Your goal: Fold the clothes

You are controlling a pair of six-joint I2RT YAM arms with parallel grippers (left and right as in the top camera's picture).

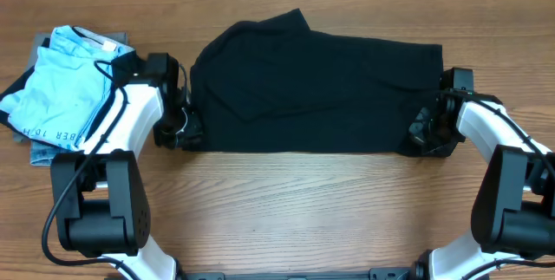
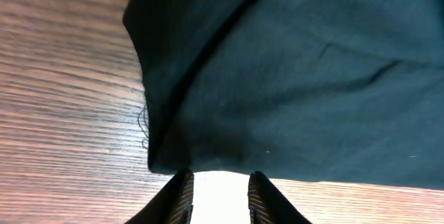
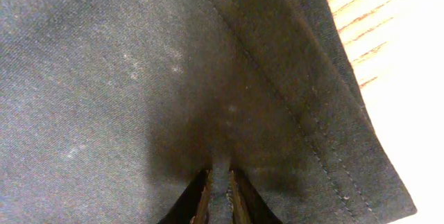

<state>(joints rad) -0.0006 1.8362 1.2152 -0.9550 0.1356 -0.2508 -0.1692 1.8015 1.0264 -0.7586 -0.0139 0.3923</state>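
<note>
seemingly between folds: left gripper (image 2: 220, 177) spread, empty, at 9 o'clock of the t-shirt (image 1: 316, 85); right gripper (image 3: 218, 175) at 3 o'clock, cannot tell. next needs fresh corner grips.

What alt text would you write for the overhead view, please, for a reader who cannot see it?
A black T-shirt, folded into a wide band, lies across a wooden table, with the left hand at one end and the right hand at the other. A folded light blue garment sits beyond the left hand.
</note>
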